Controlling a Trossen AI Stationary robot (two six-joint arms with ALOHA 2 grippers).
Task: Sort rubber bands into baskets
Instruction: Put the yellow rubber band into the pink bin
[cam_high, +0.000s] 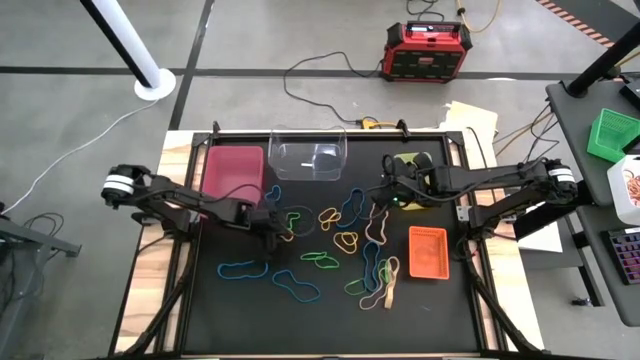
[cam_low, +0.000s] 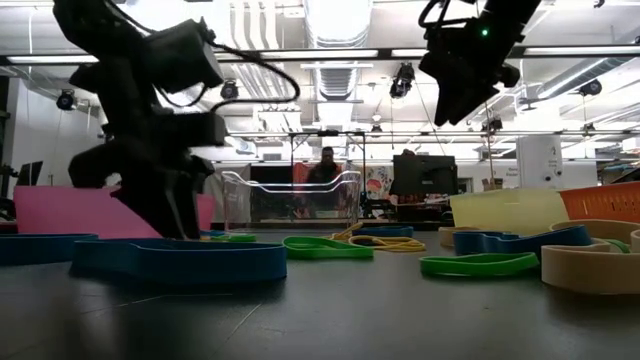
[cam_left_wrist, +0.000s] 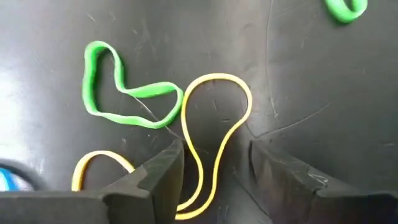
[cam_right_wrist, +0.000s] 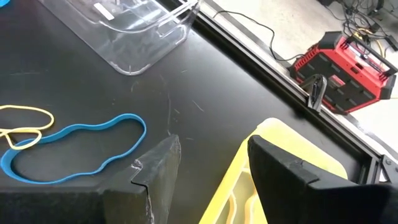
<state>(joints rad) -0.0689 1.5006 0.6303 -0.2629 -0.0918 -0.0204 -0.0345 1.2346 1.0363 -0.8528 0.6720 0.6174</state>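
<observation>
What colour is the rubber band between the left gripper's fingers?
Yellow rubber band, clearest in the left wrist view.

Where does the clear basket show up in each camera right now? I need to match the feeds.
High view: clear basket at the mat's far edge, right of the magenta-pink basket.
Low view: centre background, behind the bands.
Left wrist view: not in it.
Right wrist view: far across the mat, upper part of the picture.
Shared landmark: the red-black power box, also in the right wrist view.
</observation>
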